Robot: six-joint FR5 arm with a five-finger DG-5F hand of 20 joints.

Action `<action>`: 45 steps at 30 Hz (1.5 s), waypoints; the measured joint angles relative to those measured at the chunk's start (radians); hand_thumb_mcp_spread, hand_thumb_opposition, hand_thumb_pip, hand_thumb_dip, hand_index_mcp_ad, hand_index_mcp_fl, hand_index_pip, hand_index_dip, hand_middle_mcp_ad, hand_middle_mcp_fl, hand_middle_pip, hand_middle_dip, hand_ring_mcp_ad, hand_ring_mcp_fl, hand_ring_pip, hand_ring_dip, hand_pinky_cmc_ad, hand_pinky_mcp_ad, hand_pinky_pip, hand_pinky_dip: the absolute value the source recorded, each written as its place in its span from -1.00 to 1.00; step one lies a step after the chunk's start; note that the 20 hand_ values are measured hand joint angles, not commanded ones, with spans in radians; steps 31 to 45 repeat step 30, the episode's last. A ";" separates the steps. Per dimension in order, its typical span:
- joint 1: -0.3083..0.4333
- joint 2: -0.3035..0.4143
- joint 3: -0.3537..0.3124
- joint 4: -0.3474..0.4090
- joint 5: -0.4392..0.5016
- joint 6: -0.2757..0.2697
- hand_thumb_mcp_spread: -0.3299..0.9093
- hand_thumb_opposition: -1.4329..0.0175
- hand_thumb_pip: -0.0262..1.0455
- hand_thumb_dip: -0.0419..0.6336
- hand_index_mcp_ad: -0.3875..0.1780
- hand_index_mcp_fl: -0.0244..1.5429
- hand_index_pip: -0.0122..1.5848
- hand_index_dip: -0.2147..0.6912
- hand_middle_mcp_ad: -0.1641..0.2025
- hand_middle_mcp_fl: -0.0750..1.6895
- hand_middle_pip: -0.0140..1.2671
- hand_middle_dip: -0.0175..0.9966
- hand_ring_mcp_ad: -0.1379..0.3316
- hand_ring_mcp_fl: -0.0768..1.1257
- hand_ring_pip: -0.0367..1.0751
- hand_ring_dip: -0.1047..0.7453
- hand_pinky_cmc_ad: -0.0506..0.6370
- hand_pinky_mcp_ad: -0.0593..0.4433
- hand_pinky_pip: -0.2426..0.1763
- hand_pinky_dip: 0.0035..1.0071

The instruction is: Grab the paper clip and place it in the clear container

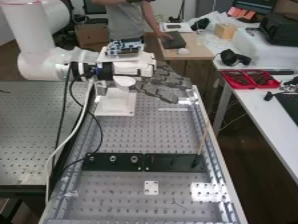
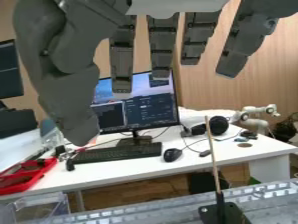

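Passage: table (image 1: pixel 126 138) between white stand (image 1: pixel 114 106) and black plates (image 1: pixel 159 159) | Obstacles: thin rod (image 1: pixel 202 141) rising at plates' one end, knobs (image 1: pixel 134 159) toward the other | Side: black cable (image 1: pixel 102 131) looping nearby

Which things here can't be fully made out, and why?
Clear container, wrist view: cut off by the picture's edge.
Thin piece on the perforated bench, high view: too small to identify.
Monitor, wrist view: top edge partly hidden by the hand's fingers.
Black stick holder, wrist view: cut off by the picture's edge.
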 joint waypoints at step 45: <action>0.031 0.047 -0.010 -0.006 -0.030 -0.025 0.19 -0.11 0.05 -0.13 -0.12 -0.77 -0.16 -0.31 0.25 -0.73 -0.78 -0.56 0.00 -0.82 -0.74 -0.53 0.11 0.29 0.32 -0.56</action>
